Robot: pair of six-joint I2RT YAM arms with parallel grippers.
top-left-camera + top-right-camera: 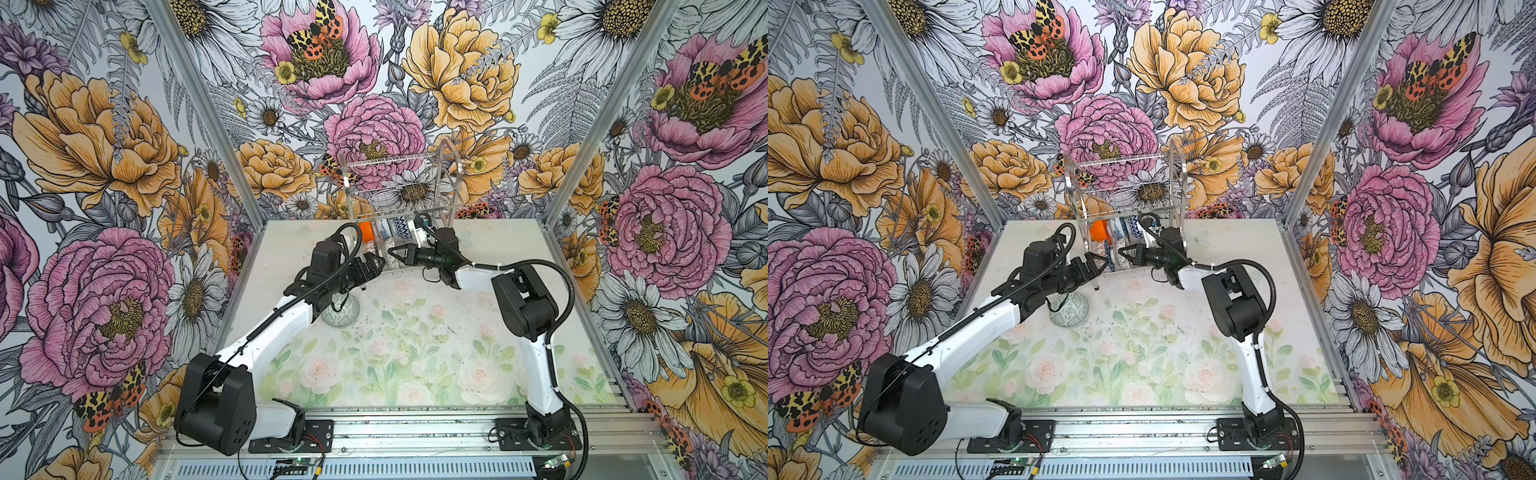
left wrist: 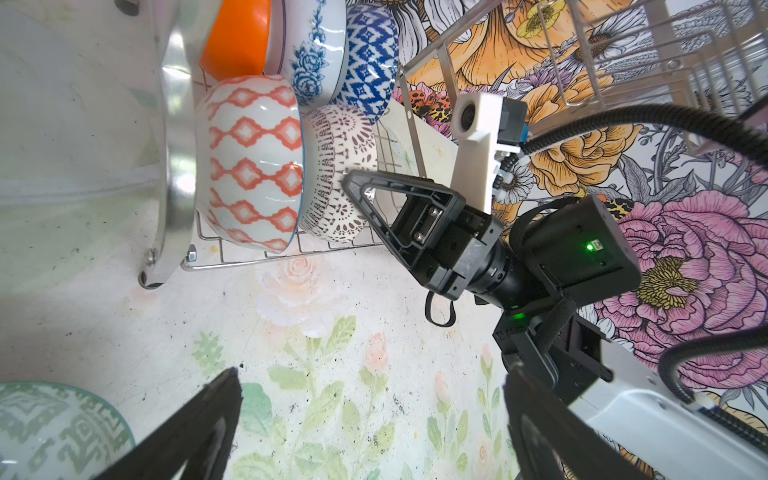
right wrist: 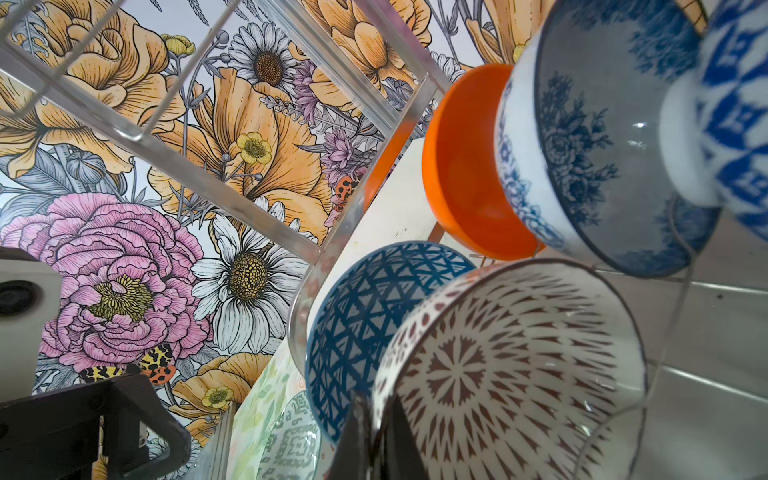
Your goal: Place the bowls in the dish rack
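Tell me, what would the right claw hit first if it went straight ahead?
Probably the brown-and-white patterned bowl in the dish rack; the right gripper is already closed on its rim, holding it.

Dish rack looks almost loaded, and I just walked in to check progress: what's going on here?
Two robot arms are loading bowls. Five bowls stand on edge in the rack's lower tier. The right claw grips the rim of the brown-patterned bowl there. The left claw hangs open beside the rack, holding nothing. One grey-green bowl sits on the table near it, not yet loaded.
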